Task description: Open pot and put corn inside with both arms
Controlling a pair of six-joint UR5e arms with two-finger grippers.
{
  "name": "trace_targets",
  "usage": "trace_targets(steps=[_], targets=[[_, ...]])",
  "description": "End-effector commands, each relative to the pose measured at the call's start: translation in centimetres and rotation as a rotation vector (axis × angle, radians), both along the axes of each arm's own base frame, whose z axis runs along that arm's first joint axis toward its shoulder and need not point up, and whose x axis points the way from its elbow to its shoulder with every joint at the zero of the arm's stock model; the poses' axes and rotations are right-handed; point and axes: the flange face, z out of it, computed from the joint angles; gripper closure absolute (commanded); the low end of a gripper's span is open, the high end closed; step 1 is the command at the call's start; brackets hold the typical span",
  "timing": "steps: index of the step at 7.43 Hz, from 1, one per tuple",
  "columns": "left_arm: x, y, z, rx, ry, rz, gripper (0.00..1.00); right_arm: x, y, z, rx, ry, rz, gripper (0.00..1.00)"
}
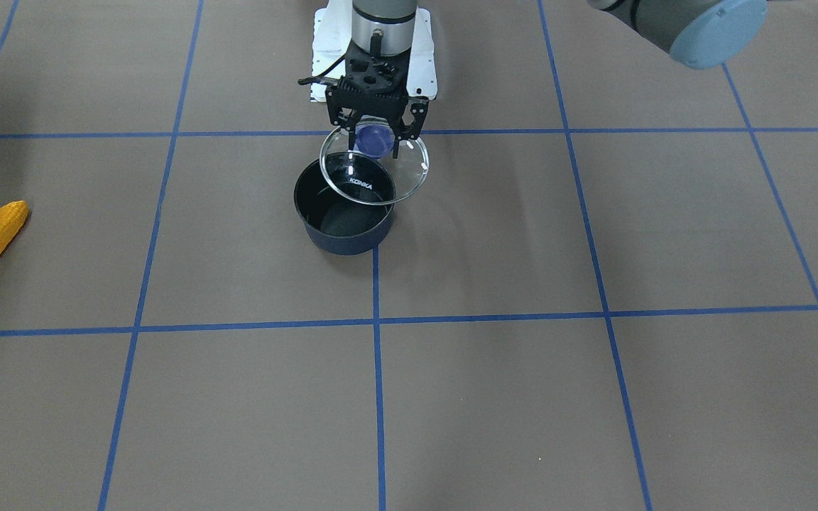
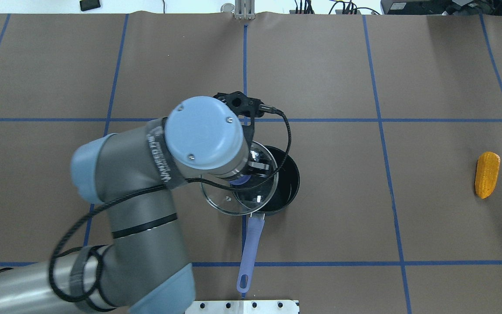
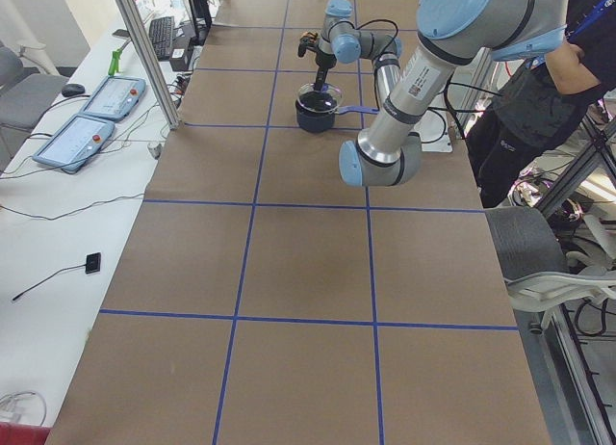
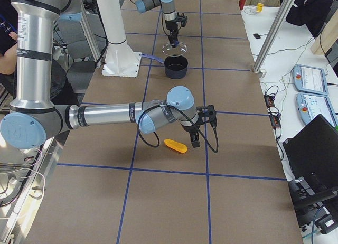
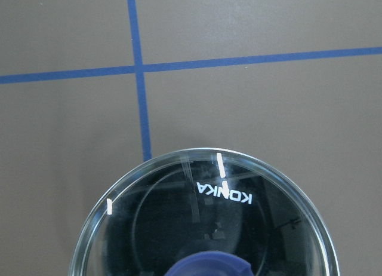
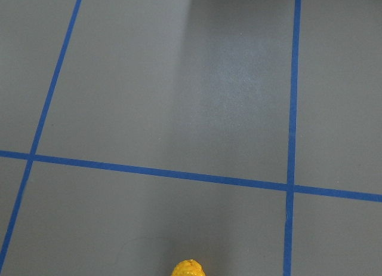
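My L pincer [image 1: 373, 138] grips lid [image 1: 409, 167] by knob [image 1: 372, 142], lifted partly over pot [image 1: 341, 220], mid table [image 1: 522, 390]. R pincer [image 4: 194, 139] near corn [image 2: 487, 174], far right; can't tell if open. Best: swing lid clear, level.

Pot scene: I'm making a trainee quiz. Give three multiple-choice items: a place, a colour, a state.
1. Where is the corn? A on the table, far from the pot; B in the pot; C on the floor.
2. The pot handle colour? A red; B purple; C green.
3. The lid state? A seated on the pot; B flat on the table; C lifted by the left end effector.
Answers: A, it lies alone on the table; B, the overhead view shows it; C, it hangs above the open pot.
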Motion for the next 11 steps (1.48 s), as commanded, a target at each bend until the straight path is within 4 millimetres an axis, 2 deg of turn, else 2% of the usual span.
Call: trace_targets(steps=[1, 2, 4, 5, 6, 7, 8, 9, 11], targets=[[-11.8, -0.3, 8.2, 0.125, -0.067, 0.125, 1.00, 0.0, 0.0, 0.0, 0.001, 0.001, 0.001, 0.00], [-16.3, -1.2, 12.2, 0.132, -0.079, 0.184, 1.00, 0.0, 0.1, 0.2, -0.002, 0.002, 0.001, 0.00], [-24.0, -2.9, 22.9, 0.212, -0.091, 0.296, 1.00, 0.0, 0.2, 0.4, -0.003, 0.004, -0.001, 0.00], [-28.2, -3.7, 28.9, 0.242, -0.107, 0.345, 1.00, 0.0, 0.3, 0.4, -0.003, 0.005, -0.003, 0.00], [-31.5, -5.5, 35.1, 0.277, -0.117, 0.408, 1.00, 0.0, 0.4, 0.5, -0.004, 0.005, -0.004, 0.00], [-33.1, -6.7, 40.7, 0.286, -0.114, 0.436, 1.00, 0.0, 0.4, 0.5, -0.004, 0.005, -0.004, 0.00], [-33.4, -6.6, 45.5, 0.294, -0.115, 0.439, 1.00, 0.0, 0.4, 0.5, -0.005, 0.005, -0.003, 0.00], [-33.3, -6.7, 48.7, 0.332, -0.100, 0.430, 1.00, 0.0, 0.4, 0.5, -0.005, 0.006, -0.002, 0.00], [-33.1, -6.7, 52.2, 0.324, -0.101, 0.432, 1.00, 0.0, 0.3, 0.5, -0.005, 0.006, -0.002, 0.00]])
